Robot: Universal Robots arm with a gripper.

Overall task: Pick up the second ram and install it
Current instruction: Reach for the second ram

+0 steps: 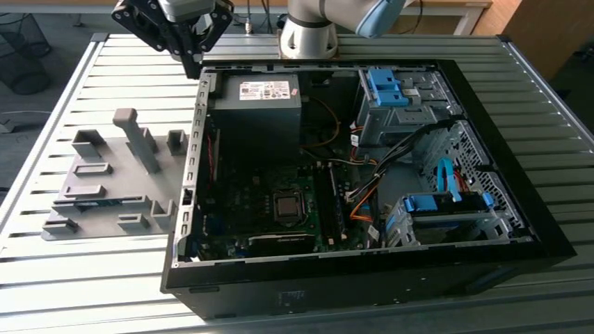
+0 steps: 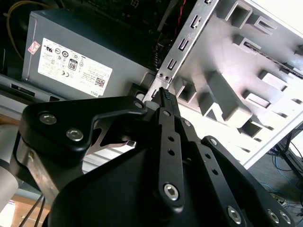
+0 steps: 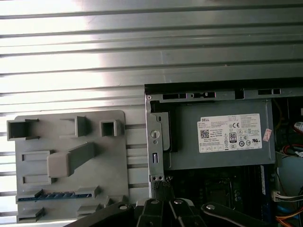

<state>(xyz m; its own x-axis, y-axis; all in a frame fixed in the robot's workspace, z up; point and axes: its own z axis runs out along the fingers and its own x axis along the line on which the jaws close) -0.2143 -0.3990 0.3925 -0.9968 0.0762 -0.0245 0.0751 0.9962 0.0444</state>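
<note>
Hand [image 1: 192,67] | clenched, nothing grasped | poised above corner of computer case [image 1: 390,292], beside power supply [image 1: 255,104] | memory stick [image 1: 93,202] | seated in slot of grey holder [image 1: 111,163] on desk [image 1: 93,268], at exterior view's left of case, well apart from hand

My gripper [image 1: 191,64] is matt black, and its screw heads [image 2: 171,190] are silvery. The table [image 1: 93,278] is pale silver, ribbed in straight slats. The case [image 1: 371,292] is black. Its power supply [image 1: 255,115] is grey with a white label [image 1: 264,89]. In the exterior view, at nine o'clock of the case, the fixture [image 1: 102,160] is plain grey. In the first wrist view the ram [image 3: 57,195] shows blue-green. Inside the case the brackets [image 1: 385,87] at one and four o'clock are bright blue, and the cables [image 1: 366,202] are orange.
</note>
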